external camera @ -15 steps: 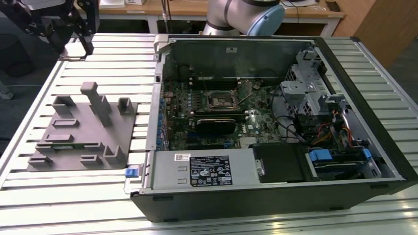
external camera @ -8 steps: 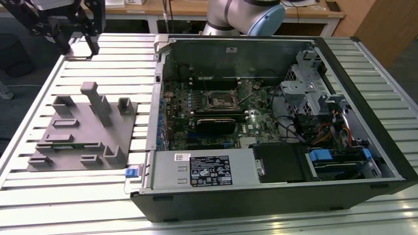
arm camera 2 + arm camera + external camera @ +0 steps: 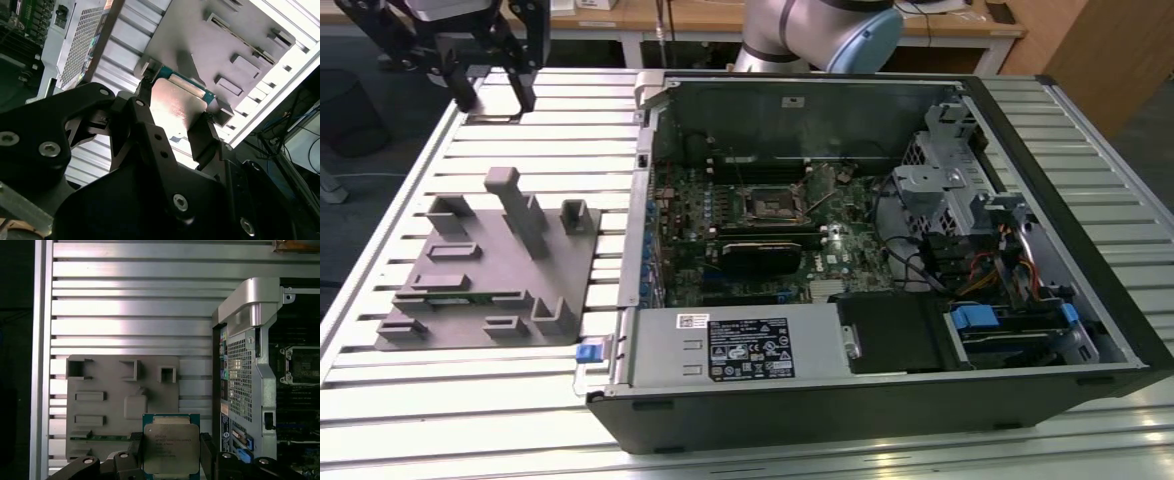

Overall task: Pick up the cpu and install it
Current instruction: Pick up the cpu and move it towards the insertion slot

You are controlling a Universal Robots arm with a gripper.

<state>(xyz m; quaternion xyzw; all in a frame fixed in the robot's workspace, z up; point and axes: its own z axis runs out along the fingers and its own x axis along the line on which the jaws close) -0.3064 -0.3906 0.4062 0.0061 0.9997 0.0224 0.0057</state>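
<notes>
Over slatted table [image 3: 454, 400], tool [image 3: 170, 444] clamping cpu [image 3: 171, 452], socket [image 3: 774, 203] in exterior view

None of the print is clear enough to read. In the first wrist view, several lines of dark print stand on the pale metal top of the cpu [image 3: 171, 442], which is gripped in the hand [image 3: 170, 455]. In the exterior view, a black label [image 3: 747, 345] with white text and small symbols lies on the grey power supply box [image 3: 821, 340], along the edge of the computer case [image 3: 854, 415] nearest that camera. A small white sticker [image 3: 794, 101] sits on the case's far inner wall.
</notes>
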